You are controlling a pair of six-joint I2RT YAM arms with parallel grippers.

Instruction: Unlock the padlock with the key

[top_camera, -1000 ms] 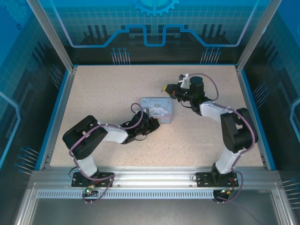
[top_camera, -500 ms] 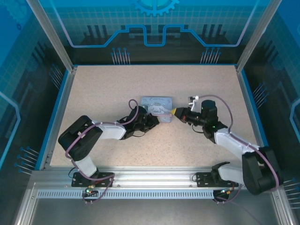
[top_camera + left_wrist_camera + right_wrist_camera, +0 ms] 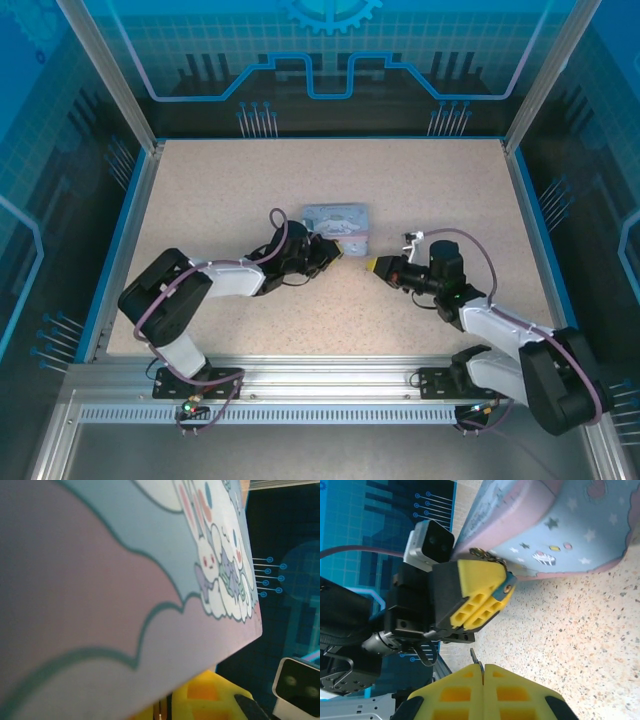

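The padlock (image 3: 506, 587) is a small dark body with a brassy end, pinched between the yellow fingers of my left gripper (image 3: 487, 596), which is shut on it. Its thin shackle (image 3: 481, 553) reaches up against the pale blue-lilac cartoon tin (image 3: 580, 525). In the top view my left gripper (image 3: 337, 251) sits at the tin's (image 3: 337, 217) near edge. My right gripper (image 3: 482, 672) is shut on the key (image 3: 475, 658), a slim dark sliver poking out toward the padlock, a short gap away. The right gripper (image 3: 378, 265) points left at the left one.
In the left wrist view the tin (image 3: 125, 580) looms very close, above the yellow fingers (image 3: 210, 700). The right wrist's white camera housing (image 3: 297, 685) shows at the lower right. Speckled tabletop (image 3: 230, 190) spreads around, bordered by a blue rim (image 3: 125, 240).
My right arm swung from behind the tin down to its near right side and now points left at the left gripper. The tin and the left gripper shifted slightly toward the back.
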